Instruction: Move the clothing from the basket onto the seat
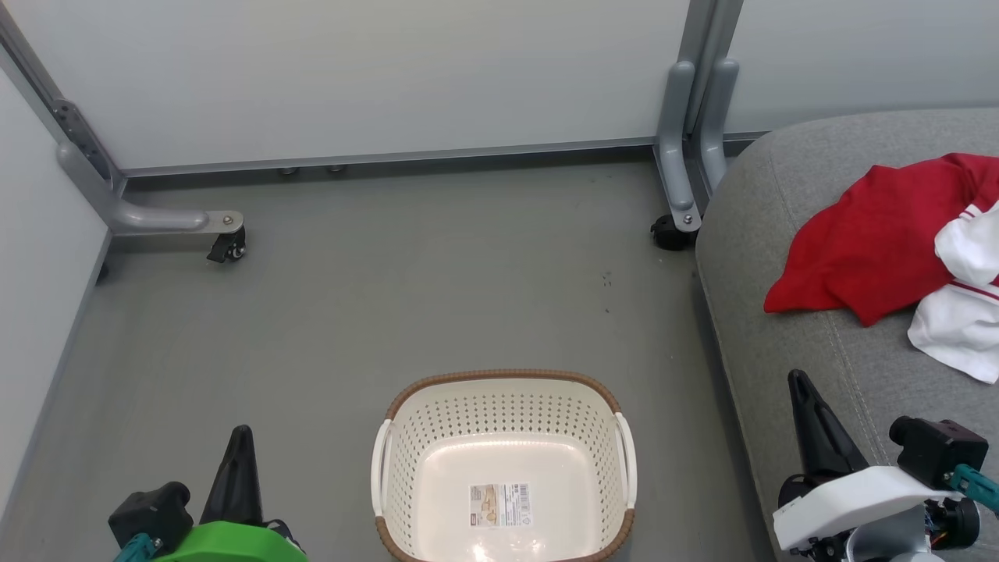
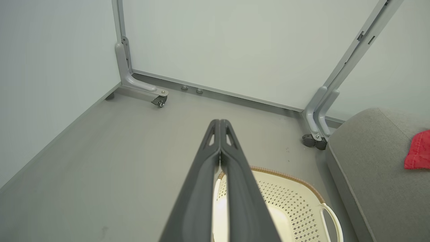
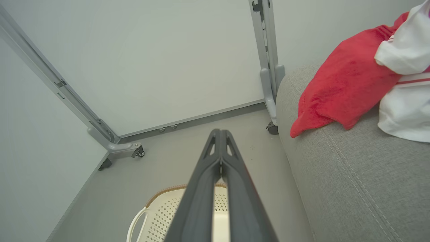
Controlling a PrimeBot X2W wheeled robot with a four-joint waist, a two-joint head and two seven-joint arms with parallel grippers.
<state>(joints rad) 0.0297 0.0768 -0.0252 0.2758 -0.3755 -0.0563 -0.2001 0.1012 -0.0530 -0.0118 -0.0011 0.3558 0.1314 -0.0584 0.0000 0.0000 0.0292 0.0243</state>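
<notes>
Plainly, both claws were seen closed, fingers pressed together with nothing gripped: the left claw (image 1: 242, 433) at seven o'clock of the head view, the right claw (image 1: 798, 382) at five o'clock. Between them, at six o'clock, the basket (image 1: 499, 414) was seen standing on the floor (image 1: 390, 297), a label (image 1: 500, 505) stuck to its pale bottom. The seat (image 1: 780, 328) was found at four o'clock, just beside the basket. The clothing (image 1: 866, 234), red with white parts, was seen heaped on the seat at three o'clock, well apart from both claws.
</notes>
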